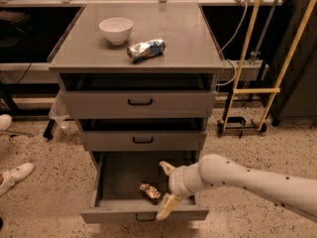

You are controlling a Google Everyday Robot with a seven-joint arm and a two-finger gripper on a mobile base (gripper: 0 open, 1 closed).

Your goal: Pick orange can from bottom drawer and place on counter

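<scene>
Down low at the cabinet front, reaching in from the right with the pincer (pixel 163 190) spread wide apart, gripping nothing. Straddling the front right of the pulled-out bottom drawer (pixel 121 177), one finger inside, the other over the front panel. Just left of that pincer, on the drawer floor near the front wall: the orange can (pixel 150 191), crumpled. Up on the bench (pixel 178 29), a white bowl (pixel 116 29) and a crushed silver-and-blue can (pixel 145 49) near each other
</scene>
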